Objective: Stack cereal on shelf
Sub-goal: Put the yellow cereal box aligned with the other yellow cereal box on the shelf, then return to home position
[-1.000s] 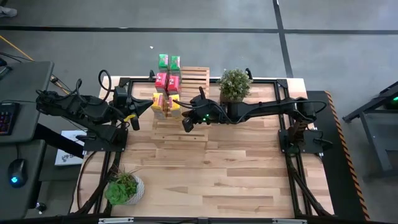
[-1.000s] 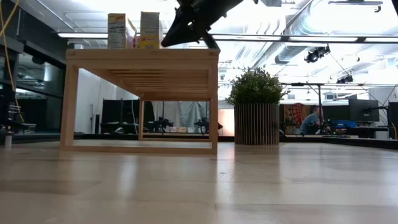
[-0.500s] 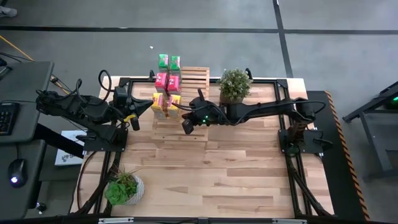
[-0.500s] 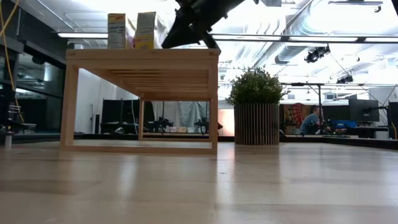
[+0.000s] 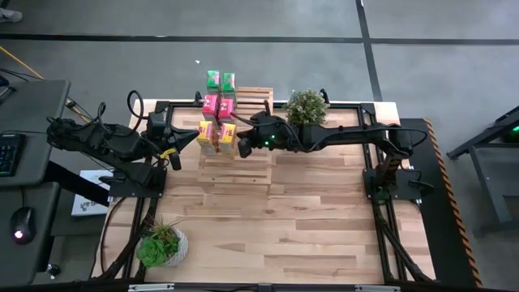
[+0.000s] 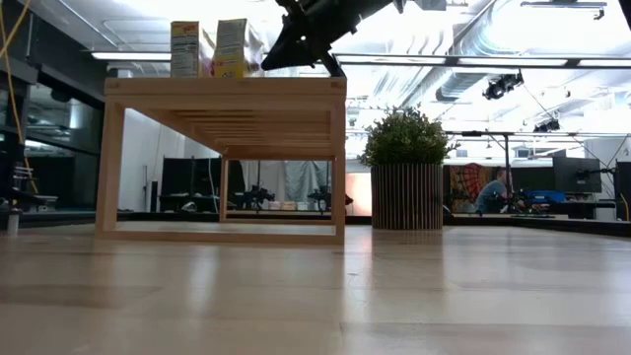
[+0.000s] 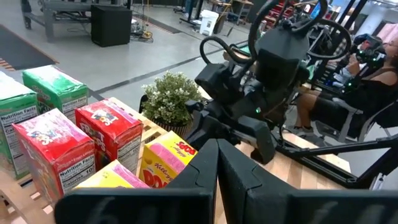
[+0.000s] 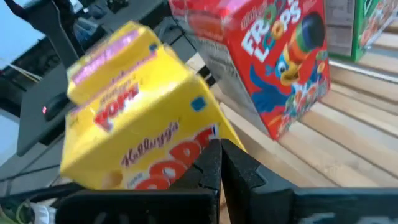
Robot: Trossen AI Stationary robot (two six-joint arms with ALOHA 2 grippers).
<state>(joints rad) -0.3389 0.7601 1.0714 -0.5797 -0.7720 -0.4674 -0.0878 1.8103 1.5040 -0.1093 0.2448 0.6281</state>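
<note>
Six cereal boxes stand on the light-wood slatted shelf [image 5: 253,101]: two green [image 5: 220,79] at the far end, two red [image 5: 218,105] in the middle, two yellow [image 5: 217,135] nearest. My right gripper [image 5: 242,143] is shut, right beside the right yellow box [image 8: 143,124], which leans toward the right in the low view [image 6: 231,47]. My left gripper [image 5: 187,141] is shut at the shelf's left edge, close to the left yellow box [image 7: 112,177]; I cannot tell whether it touches it. My right gripper has its shut fingertips [image 8: 214,152] against the right yellow box's broad printed face [image 8: 186,146], low on the box. It comes from the table's right, nearly level. The box rests on the shelf top, tilted toward the gripper.
A potted bush [image 5: 306,109] stands right of the shelf at the far edge; it also shows in the low view [image 6: 406,168]. A small potted plant [image 5: 162,243] sits at the near left corner. A person [image 6: 490,192] sits in the room behind.
My right gripper has gone toward the table's far edge, along the shelf to the right yellow box. That box has tipped from upright to a lean toward the right, its base staying on the shelf.
</note>
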